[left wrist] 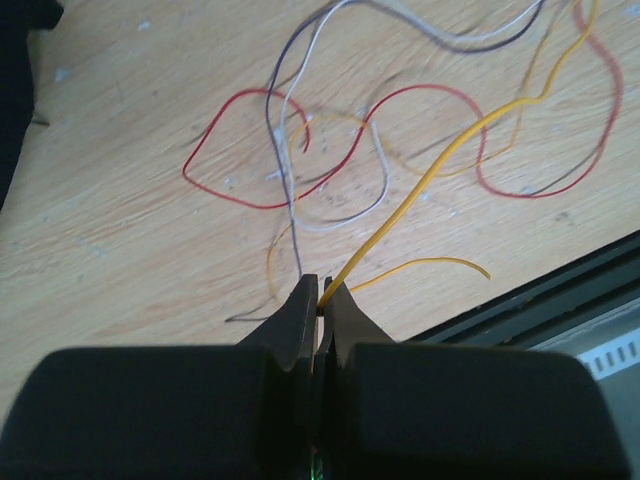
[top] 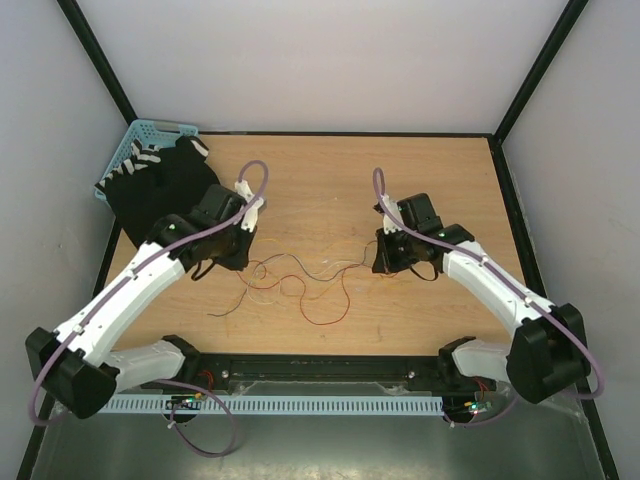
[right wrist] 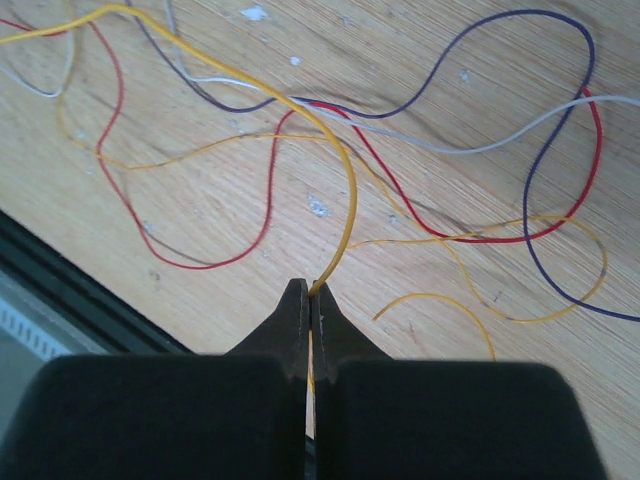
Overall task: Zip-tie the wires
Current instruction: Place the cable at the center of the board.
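Left pincer (left wrist: 322, 290) and right pincer (right wrist: 309, 292) each tight on the wires (right wrist: 353, 200), table edge (top: 330, 347) close.

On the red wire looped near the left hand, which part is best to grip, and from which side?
I would grip the red wire at the outer bend of its loop, coming straight down from above and closing across the strand. It lies flat on the table, and no other wire crosses it there.

Matt, scuffed wooden table (top: 450, 180); smooth, glossy plastic-sheathed wires (right wrist: 349, 205).
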